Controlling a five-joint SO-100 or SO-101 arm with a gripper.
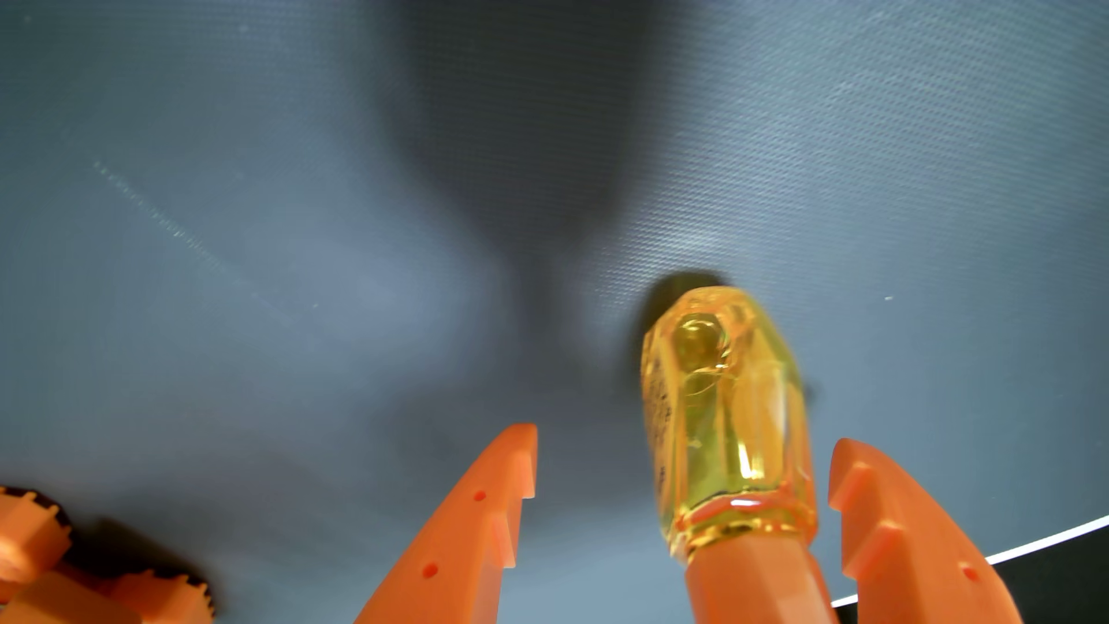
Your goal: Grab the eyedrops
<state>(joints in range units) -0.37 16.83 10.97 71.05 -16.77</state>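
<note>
Across my frame spreads the grey worktop [240,240]. My orange gripper [684,474] has its jaws spread wide at the bottom; the amber eyedrops bottle [726,408] stands between them, nearer the right one, long axis pointing up-frame.

Eyedrops [726,414] between parted gripper [684,474] fingers; mat [240,270] around

Grey-blue mat [240,270] w/ fine woven texture covers nearly the whole wrist view; faint pale scratch line [180,234] runs diagonally across its left part, tiny light speck [888,298] at right. Soft dark shadow [522,150] spreads over top centre. Mat's thin white edge [1044,543] cuts bottom-right corner, black surface [1068,588] beyond it
</note>
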